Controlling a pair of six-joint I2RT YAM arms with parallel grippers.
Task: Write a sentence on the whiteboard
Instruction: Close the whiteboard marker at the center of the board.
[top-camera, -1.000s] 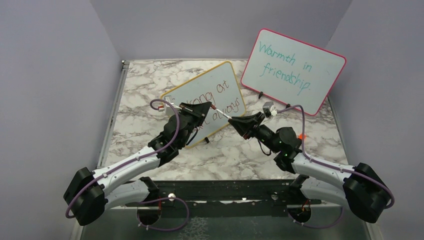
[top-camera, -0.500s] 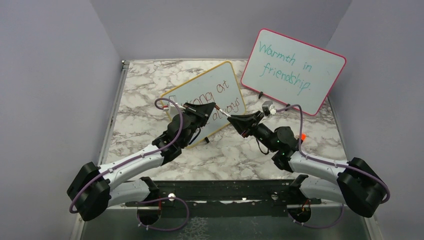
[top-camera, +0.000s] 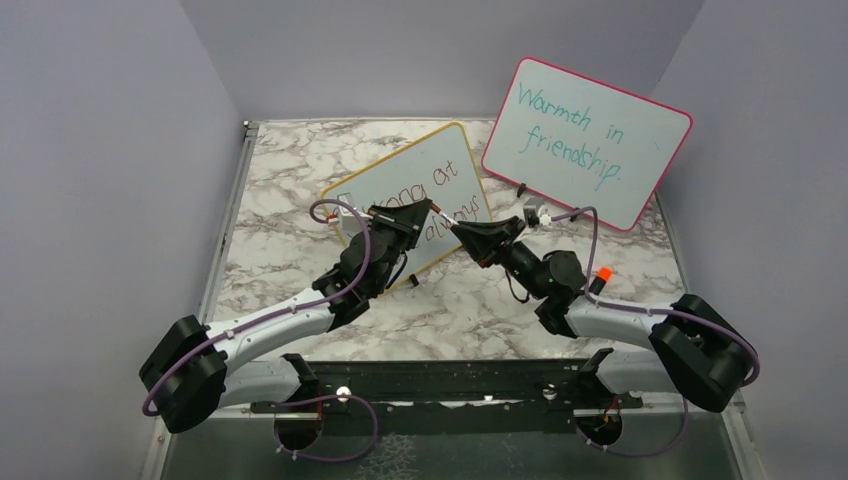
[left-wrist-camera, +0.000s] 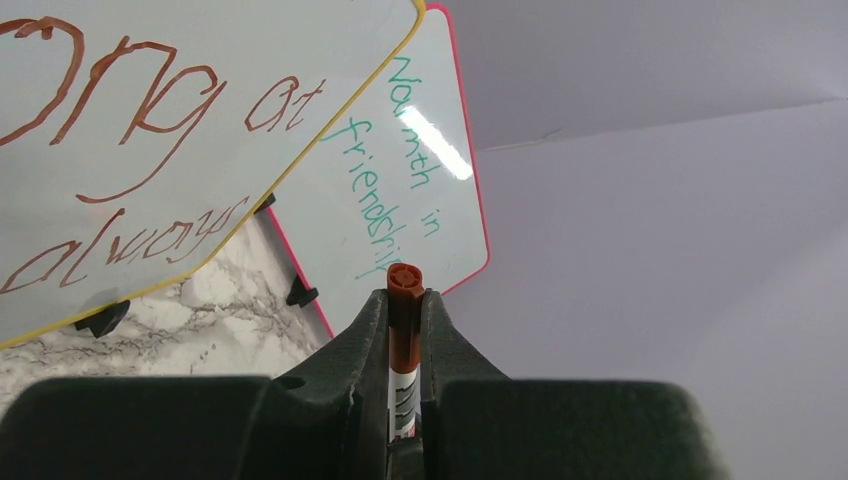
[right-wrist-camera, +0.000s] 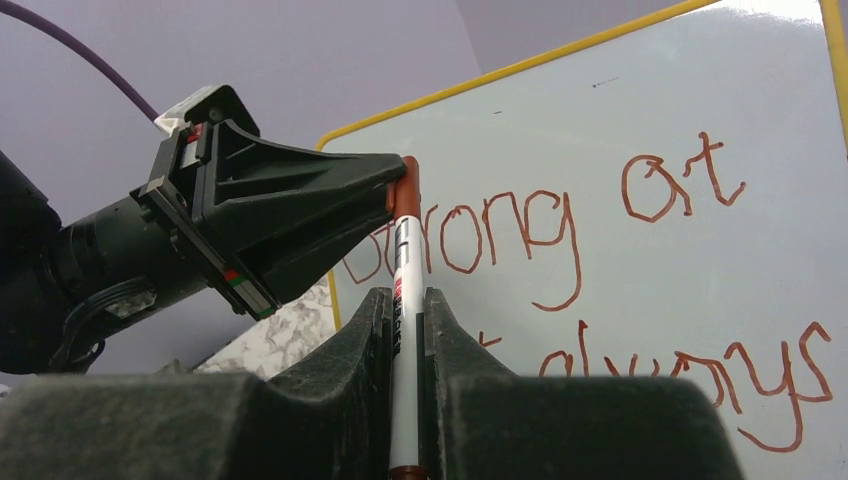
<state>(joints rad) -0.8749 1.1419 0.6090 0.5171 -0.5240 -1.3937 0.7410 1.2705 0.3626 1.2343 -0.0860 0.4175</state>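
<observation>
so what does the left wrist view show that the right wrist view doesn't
Only the left wrist view: the rectangular pink-framed whiteboard with teal handwriting, and the boards' small black feet.

Only the right wrist view: the left gripper seen from outside, and a thin purple cable behind it.

Both: the rectangular yellow-framed whiteboard with its red-brown handwritten sentence, and the white marker with a red-brown cap. The left gripper clamps the cap end and the right gripper clamps the barrel.

Left claw (right-wrist-camera: 398, 180), red-brown-capped white marker (right-wrist-camera: 405, 290) cover start of dark red-brown handwritten sentence (right-wrist-camera: 560, 240); yellow-framed white whiteboard (right-wrist-camera: 620, 110) cropped right, below.
</observation>
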